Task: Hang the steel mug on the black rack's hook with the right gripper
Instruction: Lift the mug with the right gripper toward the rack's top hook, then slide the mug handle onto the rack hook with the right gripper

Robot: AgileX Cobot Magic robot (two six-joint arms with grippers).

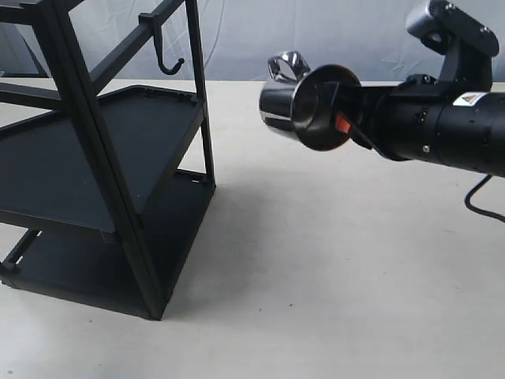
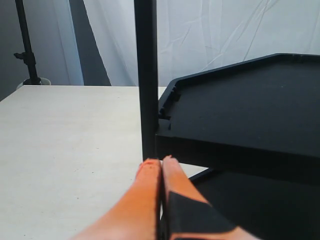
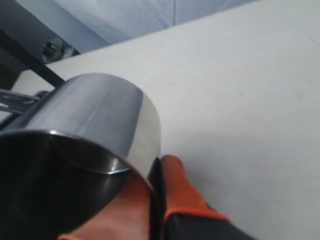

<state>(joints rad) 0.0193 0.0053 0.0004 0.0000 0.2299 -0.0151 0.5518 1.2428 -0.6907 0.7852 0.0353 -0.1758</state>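
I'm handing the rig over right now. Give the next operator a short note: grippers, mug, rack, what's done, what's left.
Right gripper: shut on the steel mug, held in the air on its side, right of the black rack.
Left gripper: shut, empty, raised, facing a rack post.
Done: mug picked up.
Left: carry it to the hook on the upper crossbar, slip the handle over, release.

A pale, off-white table point(image 1: 331, 276) carries a tall black rack point(image 1: 110, 174), which stands directly on the surface at the left of the exterior view. The rack's lowest tray shelf rests close to the tabletop, casting a soft shadow toward the table's middle.
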